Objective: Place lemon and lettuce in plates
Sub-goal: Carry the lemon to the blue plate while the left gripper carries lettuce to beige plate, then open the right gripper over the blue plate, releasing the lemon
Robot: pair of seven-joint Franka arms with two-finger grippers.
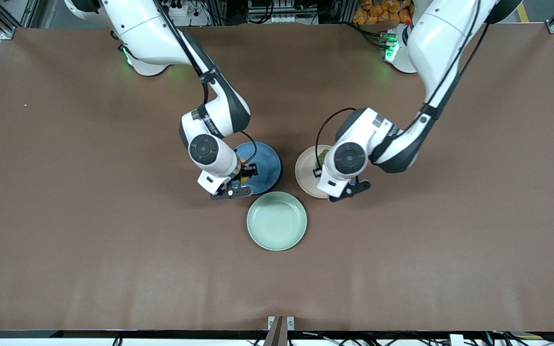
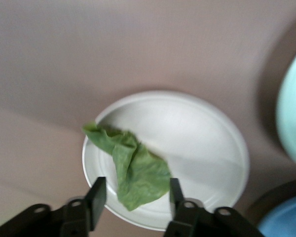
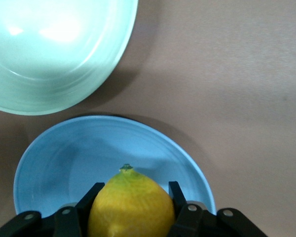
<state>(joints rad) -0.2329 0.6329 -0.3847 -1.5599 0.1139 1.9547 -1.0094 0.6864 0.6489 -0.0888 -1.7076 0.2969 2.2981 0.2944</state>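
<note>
Front view: three plates clustered mid-bench, well clear of every edge and corner — one blue plate (image 1: 265, 163), one beige plate (image 1: 306, 170), one mint plate (image 1: 277, 221) nearest the camera edge. My right gripper (image 1: 238, 180) hangs over the blue, my left gripper (image 1: 327, 175) over the beige. Left wrist view: one lettuce (image 2: 133, 170) lies on the beige plate (image 2: 207, 148), draped over the rim; my fingers (image 2: 96, 195) stand apart on either side, nothing pinched. Soft, light, floppy stuff; I'd take it at the bunched middle. Right wrist view: one lemon (image 3: 130, 205) clamped between my fingers (image 3: 176, 193) over the blue plate (image 3: 64, 163). Firm, smooth-skinned, likely to roll; hold across the belly.
</note>
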